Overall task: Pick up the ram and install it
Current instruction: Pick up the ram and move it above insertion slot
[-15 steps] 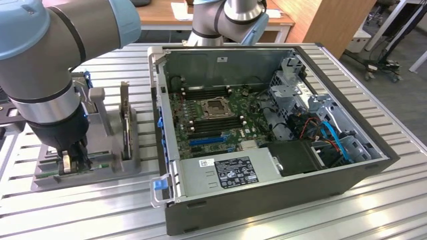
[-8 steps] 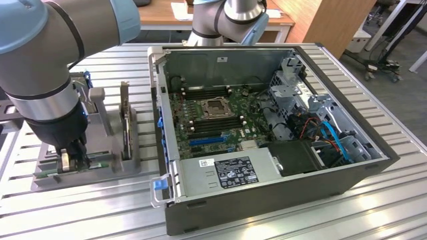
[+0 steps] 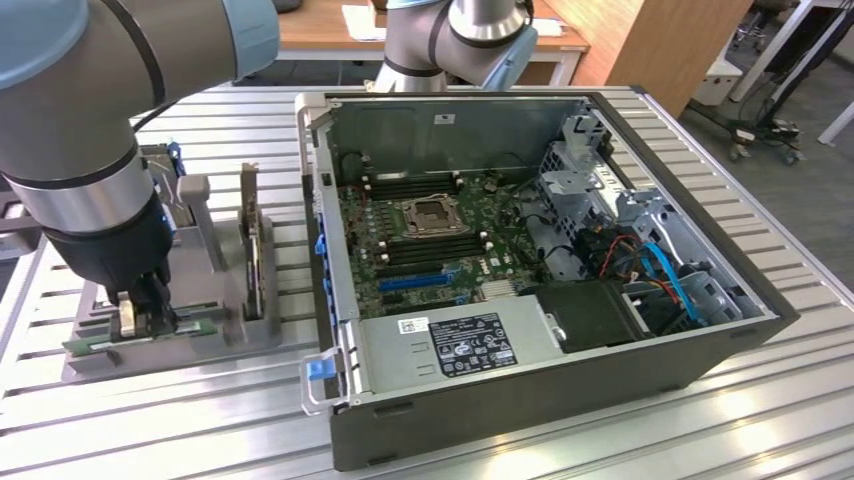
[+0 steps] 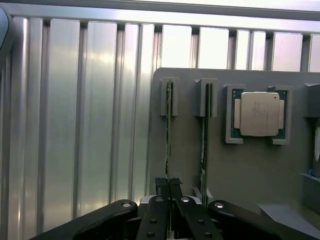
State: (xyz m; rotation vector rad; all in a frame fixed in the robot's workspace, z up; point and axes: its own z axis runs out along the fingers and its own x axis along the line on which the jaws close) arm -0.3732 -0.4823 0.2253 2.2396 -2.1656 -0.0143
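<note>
Gripper (image 4: 168,184) is clenched on the ram (image 4: 169,125), standing edge-on in its grey holder (image 4: 240,170), at 9 o'clock of the open computer case (image 3: 534,410) in the exterior view.

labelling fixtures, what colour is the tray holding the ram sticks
Grey tray, clearest in the wrist view.

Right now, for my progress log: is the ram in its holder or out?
In: the ram stands on edge in the gray holder, gripper shut on it.

Table (image 4: 75,125) was ribbed silver, holder (image 4: 240,170) plain grey, ram (image 4: 169,125) dark green in the black gripper (image 4: 168,184), processor (image 4: 258,114) beyond it pale, green-edged.
</note>
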